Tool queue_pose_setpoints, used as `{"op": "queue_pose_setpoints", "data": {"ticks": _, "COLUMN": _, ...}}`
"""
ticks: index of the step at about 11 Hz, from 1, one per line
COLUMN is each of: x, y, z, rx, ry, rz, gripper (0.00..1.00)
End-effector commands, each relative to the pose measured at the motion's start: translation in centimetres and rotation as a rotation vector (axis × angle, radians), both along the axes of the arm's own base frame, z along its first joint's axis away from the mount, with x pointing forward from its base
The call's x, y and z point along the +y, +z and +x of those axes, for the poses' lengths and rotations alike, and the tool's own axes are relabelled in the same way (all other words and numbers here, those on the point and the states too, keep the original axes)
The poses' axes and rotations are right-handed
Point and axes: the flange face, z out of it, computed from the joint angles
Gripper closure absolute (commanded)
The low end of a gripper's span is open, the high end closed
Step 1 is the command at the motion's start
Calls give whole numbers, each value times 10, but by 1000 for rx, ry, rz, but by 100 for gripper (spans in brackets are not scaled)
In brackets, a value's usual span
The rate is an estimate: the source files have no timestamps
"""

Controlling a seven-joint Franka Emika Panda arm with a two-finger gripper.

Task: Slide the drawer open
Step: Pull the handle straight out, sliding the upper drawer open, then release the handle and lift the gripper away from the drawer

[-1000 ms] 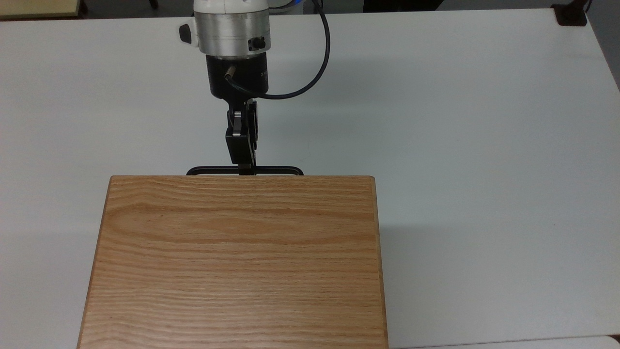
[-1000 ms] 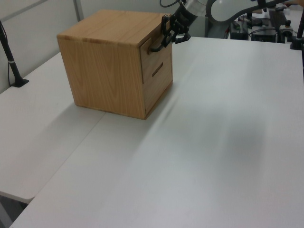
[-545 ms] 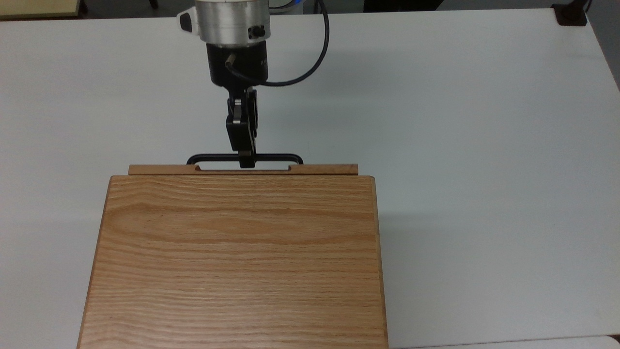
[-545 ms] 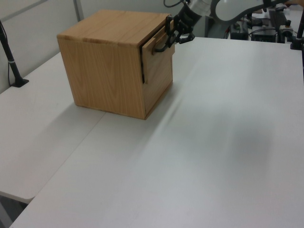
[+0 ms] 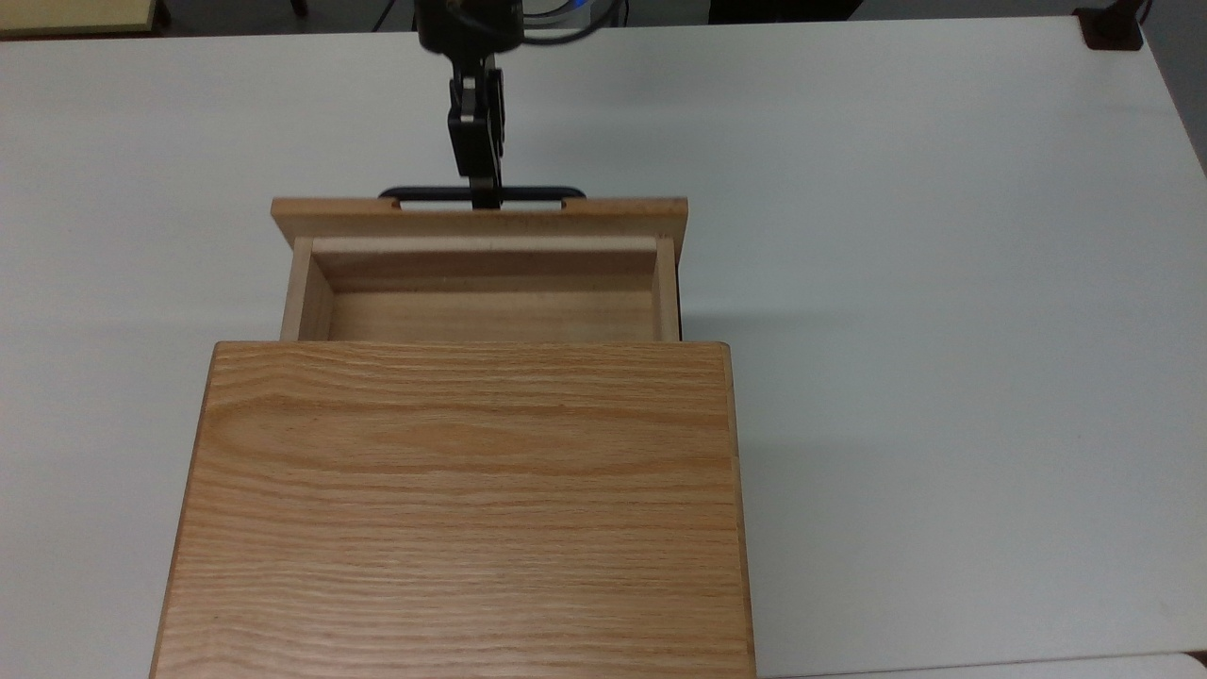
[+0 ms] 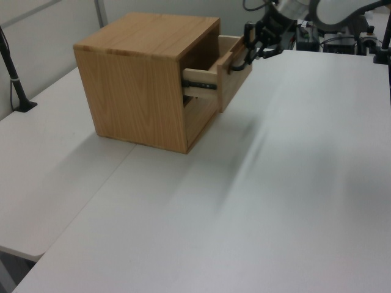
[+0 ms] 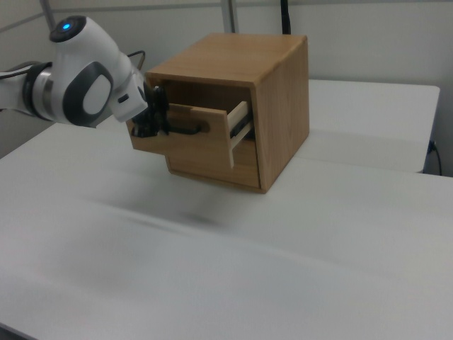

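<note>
Hand (image 5: 483,193) at upper centre of the top view, closed tight on the middle of the black bar handle (image 5: 481,194), black fingers (image 5: 479,132) pointing down the frame. Just below, the drawer (image 5: 481,273), drawn well out of the cabinet (image 5: 462,509): oak front panel across the upper middle, pale box tray open to the camera behind it, nothing inside. Cabinet top across the lower half, left of centre, on the white table (image 5: 943,283).

Left view: hand (image 6: 249,50) at upper right of centre, clamped on the handle (image 6: 239,60), white arm (image 6: 330,9) running off the top right corner. Drawer (image 6: 229,70) jutting from the cabinet's (image 6: 137,91) upper slot toward the left view's right, black slide rail visible along its side. Table (image 6: 275,201) filling the lower frame.

Right view: hand (image 7: 152,120) at left of centre, gripping the handle (image 7: 187,129), white arm (image 7: 81,71) in the upper left. Drawer (image 7: 191,131) projecting leftward from the cabinet (image 7: 272,99), upper centre, above the table (image 7: 248,269).
</note>
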Motion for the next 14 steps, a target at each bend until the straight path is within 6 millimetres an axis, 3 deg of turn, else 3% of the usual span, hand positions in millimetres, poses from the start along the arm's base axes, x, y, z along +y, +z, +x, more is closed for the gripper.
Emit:
{"op": "queue_pose_setpoints", "data": {"ticks": 1, "x": -14, "y": 3, "z": -41, "rx": 41, "ry": -35, "rz": 6, "gripper": 89}}
{"op": "queue_pose_setpoints", "data": {"ticks": 3, "x": -22, "y": 10, "z": -46, "rx": 58, "ry": -51, "rz": 6, "gripper": 75}}
{"op": "queue_pose_setpoints", "data": {"ticks": 9, "x": -31, "y": 46, "z": -51, "rx": 197, "ry": 0, "rz": -24, "gripper": 71}}
{"op": "queue_pose_setpoints", "data": {"ticks": 11, "x": -30, "y": 72, "z": -53, "rx": 237, "ry": 83, "rz": -64, "gripper": 0}}
{"op": "queue_pose_setpoints", "data": {"ticks": 14, "x": -28, "y": 105, "z": -59, "rx": 305, "ry": 288, "rz": -147, "gripper": 0}}
